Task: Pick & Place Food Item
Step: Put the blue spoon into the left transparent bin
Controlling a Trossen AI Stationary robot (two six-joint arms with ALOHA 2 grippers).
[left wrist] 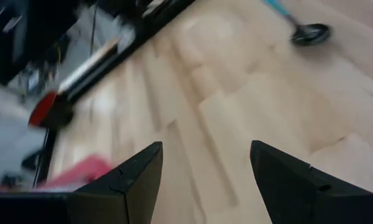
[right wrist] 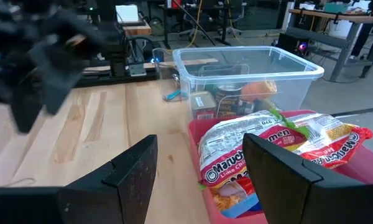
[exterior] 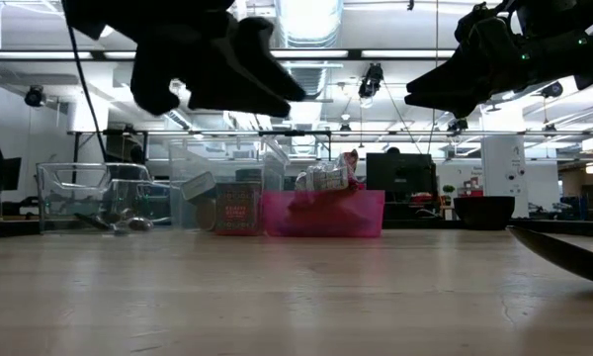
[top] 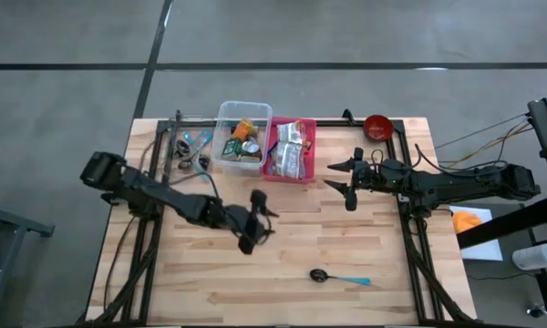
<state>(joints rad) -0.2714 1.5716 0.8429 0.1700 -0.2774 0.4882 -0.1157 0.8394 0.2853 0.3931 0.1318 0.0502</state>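
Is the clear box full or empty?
Partly full. The clear box holds a can, a small carton and something orange.

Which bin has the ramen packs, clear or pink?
The pink bin, right of the clear bin. Ramen packs fill it; the clear one holds cans and small boxes.

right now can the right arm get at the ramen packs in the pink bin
Probably yes: the right gripper is open, empty, beside the pink bin, and the ramen packs lie uncovered on top.
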